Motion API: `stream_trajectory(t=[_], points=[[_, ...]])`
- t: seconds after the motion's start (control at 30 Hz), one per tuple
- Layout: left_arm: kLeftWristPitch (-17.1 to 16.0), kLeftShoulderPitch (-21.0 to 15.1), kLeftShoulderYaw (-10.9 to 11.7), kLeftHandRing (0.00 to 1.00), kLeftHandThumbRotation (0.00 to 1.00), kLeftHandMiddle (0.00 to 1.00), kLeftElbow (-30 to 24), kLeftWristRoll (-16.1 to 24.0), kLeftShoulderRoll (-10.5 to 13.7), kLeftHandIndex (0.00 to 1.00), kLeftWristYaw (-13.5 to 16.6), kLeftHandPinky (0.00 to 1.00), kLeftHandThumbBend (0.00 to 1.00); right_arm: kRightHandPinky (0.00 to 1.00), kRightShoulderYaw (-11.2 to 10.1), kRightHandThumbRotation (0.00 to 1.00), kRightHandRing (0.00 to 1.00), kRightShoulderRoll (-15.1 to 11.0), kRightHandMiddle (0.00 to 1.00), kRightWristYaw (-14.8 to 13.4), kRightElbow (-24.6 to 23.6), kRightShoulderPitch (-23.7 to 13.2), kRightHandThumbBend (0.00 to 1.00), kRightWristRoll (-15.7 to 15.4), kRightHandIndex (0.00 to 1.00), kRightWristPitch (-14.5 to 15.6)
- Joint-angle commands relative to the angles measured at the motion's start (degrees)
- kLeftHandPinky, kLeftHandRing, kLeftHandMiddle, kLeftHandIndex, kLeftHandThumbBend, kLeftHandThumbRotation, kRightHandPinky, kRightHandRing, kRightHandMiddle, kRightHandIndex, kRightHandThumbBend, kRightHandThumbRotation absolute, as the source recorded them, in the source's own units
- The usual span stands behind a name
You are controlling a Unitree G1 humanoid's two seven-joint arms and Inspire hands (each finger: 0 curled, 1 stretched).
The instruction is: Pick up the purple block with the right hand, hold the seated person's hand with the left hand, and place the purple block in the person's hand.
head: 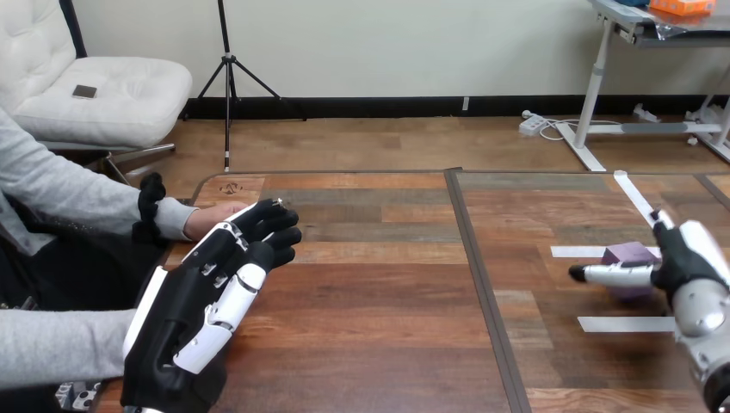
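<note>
We find the scene bright and evenly lit, the light soft and diffuse. Shadows on the table (387,292) are faint and soft-edged. A mild sheen lies along its middle planks, and the white shell of the right hand (693,254) gleams.

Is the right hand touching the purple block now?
Cannot tell. In the head view the right hand overlaps the purple block, hiding any contact or gap.

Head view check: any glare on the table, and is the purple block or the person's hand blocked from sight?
Head view: the table is evenly lit, with no harsh glare; the right hand crosses in front of the purple block, hiding part of it; the left hand covers only the fingers of the person's hand.
</note>
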Motion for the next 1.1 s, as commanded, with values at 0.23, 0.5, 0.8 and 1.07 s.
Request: stream_trajectory(t=[0.23, 0.5, 0.8, 1.07], points=[[1.2, -1.8, 0.9, 0.81, 0.4, 0.8, -2.3, -0.5, 2.2, 0.74, -1.6, 0.84, 0.34, 0.81, 1.0, 0.21, 0.95, 2.8, 0.98, -2.0, 0.1, 1.7, 1.0, -0.2, 0.97, -0.9], [1.6, -1.6, 0.9, 0.81, 0.37, 0.8, -3.0, 0.0, 2.2, 0.72, -1.4, 0.86, 0.33, 0.75, 1.7, 0.21, 0.91, 3.5, 0.96, -2.0, 0.3, 1.9, 1.0, -0.7, 0.94, 0.1], [1.1, -1.8, 1.0, 0.81, 0.37, 0.8, -2.9, 0.7, 2.3, 0.71, -1.2, 0.87, 0.33, 0.69, 2.8, 0.21, 0.86, 4.0, 0.91, -2.5, 0.5, 2.2, 1.0, -1.7, 0.9, 0.8], [1.2, -1.9, 1.2, 0.82, 0.37, 0.79, -2.8, 1.5, 2.4, 0.68, -1.1, 0.86, 0.3, 0.58, 3.9, 0.19, 0.77, 4.2, 0.82, -3.7, 0.5, 2.7, 1.0, -2.6, 0.85, 0.5]])
